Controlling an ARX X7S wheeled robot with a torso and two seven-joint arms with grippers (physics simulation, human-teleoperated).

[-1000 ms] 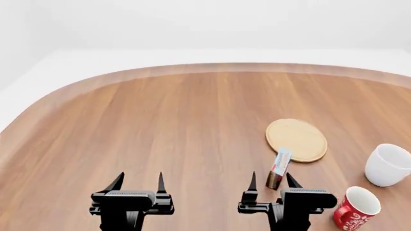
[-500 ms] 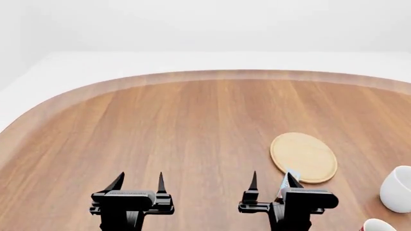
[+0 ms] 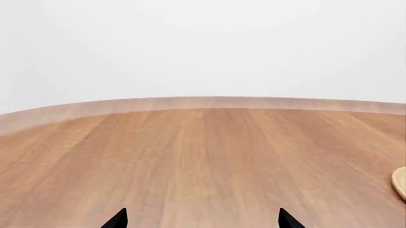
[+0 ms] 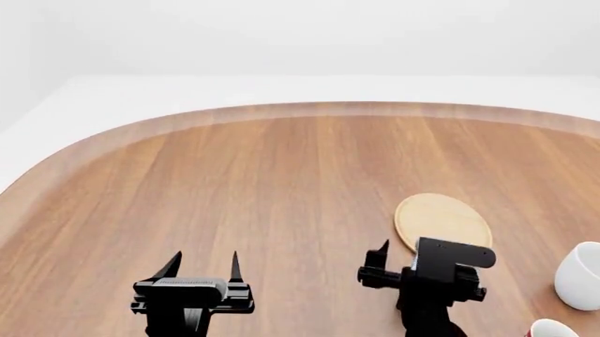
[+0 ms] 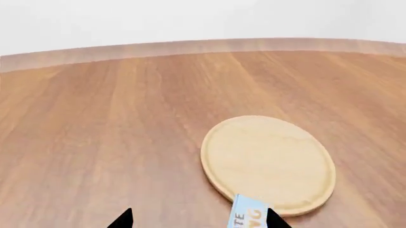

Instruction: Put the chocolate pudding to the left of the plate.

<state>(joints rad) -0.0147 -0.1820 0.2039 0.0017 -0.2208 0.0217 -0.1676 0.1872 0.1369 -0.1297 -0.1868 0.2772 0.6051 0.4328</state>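
In the left wrist view, the left pincer is being shown only as two dark fingertips, well apart, so it is being held released with nothing between them; a sliver of the plate is being caught at about 3 o'clock on the tabletop.

In the head view, the left pincer is being held spread over bare wood; the right pincer is being raised just at the plate's 7 o'clock edge; whether it is clenched cannot be told here; a white mug is being cut off at 3 o'clock.

In the right wrist view, the chocolate pudding is being seen between the right pincer's fingertips, touching the plate's near rim; no grasp is being shown.
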